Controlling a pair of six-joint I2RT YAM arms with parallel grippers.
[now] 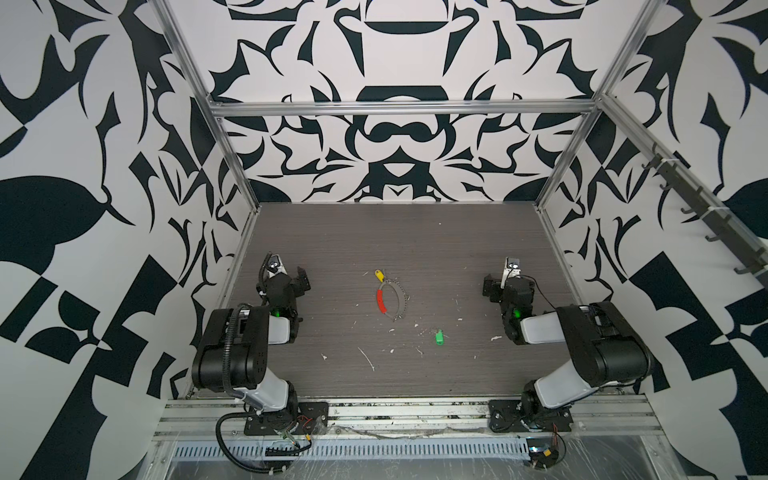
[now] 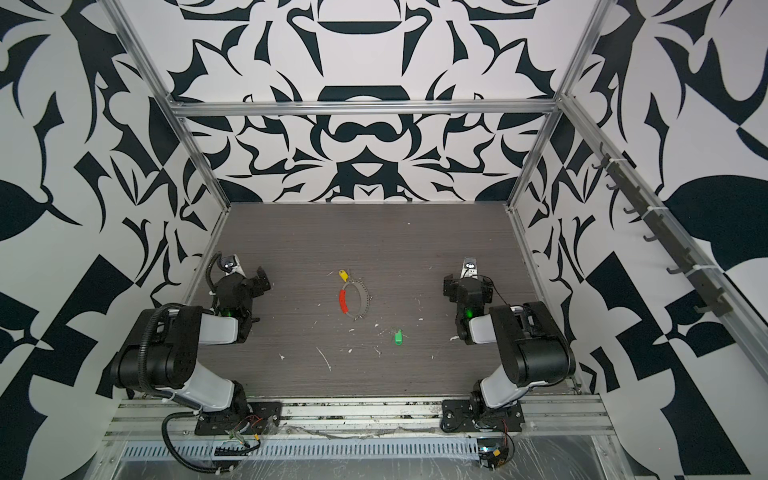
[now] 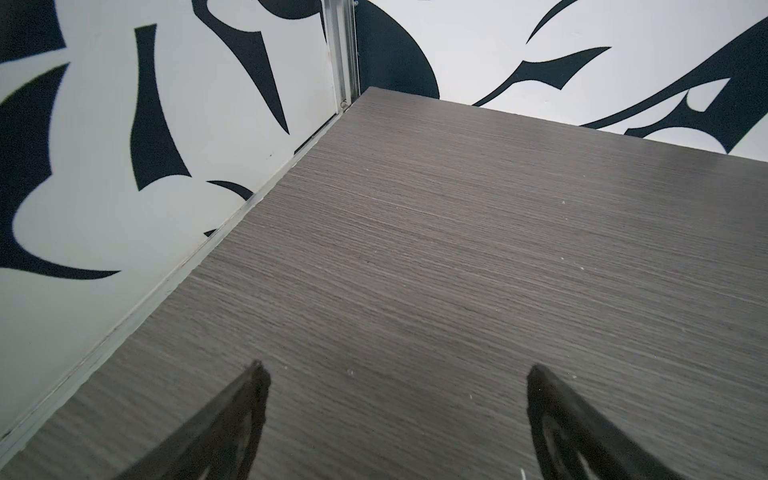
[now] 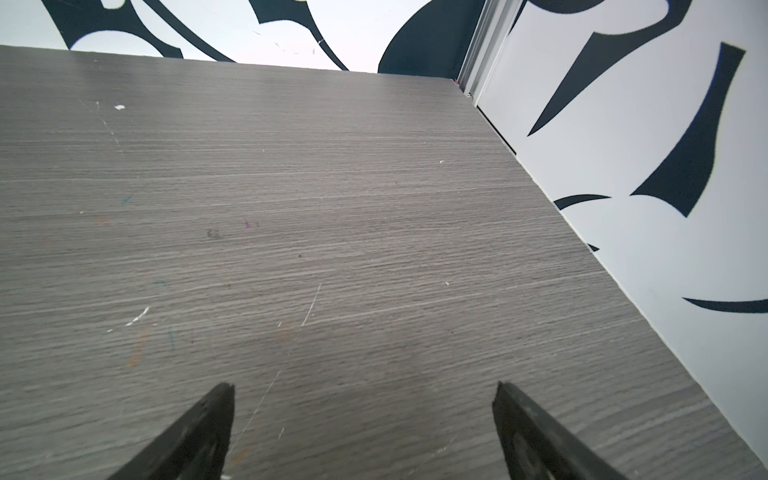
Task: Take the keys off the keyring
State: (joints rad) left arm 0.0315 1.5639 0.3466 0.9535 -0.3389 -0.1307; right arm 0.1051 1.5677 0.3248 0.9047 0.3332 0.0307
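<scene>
Left gripper (image 1: 302, 279): jaws spread wide, holding nothing. It sits low over the counter (image 1: 374, 237) close to the left edge. In the left wrist view (image 3: 397, 368) only bare wood grain lies between the fingertips.
Right gripper (image 1: 490, 286): jaws spread wide, holding nothing, close to the right edge. The right wrist view (image 4: 365, 385) shows only scratched wood between the fingertips.
Keyring (image 1: 402, 300): lies flat near the middle of the counter, between the two grippers and well apart from both. It shows in both top views (image 2: 367, 297).
Red sleeve (image 1: 380, 302): runs along the side of the hoop facing the left edge (image 2: 343, 302).
Yellow-tagged key (image 1: 379, 274): at the far end of the hoop, touching it (image 2: 343, 274). Whether it is threaded on the wire cannot be told.
Green-tagged key (image 1: 439, 336): lies on the counter apart from the hoop, toward the near edge. It is nearer the right gripper than the left and touches neither (image 2: 398, 336).
White flecks (image 1: 368, 359): scattered over the near half of the counter, around the hoop and the green-tagged key.
</scene>
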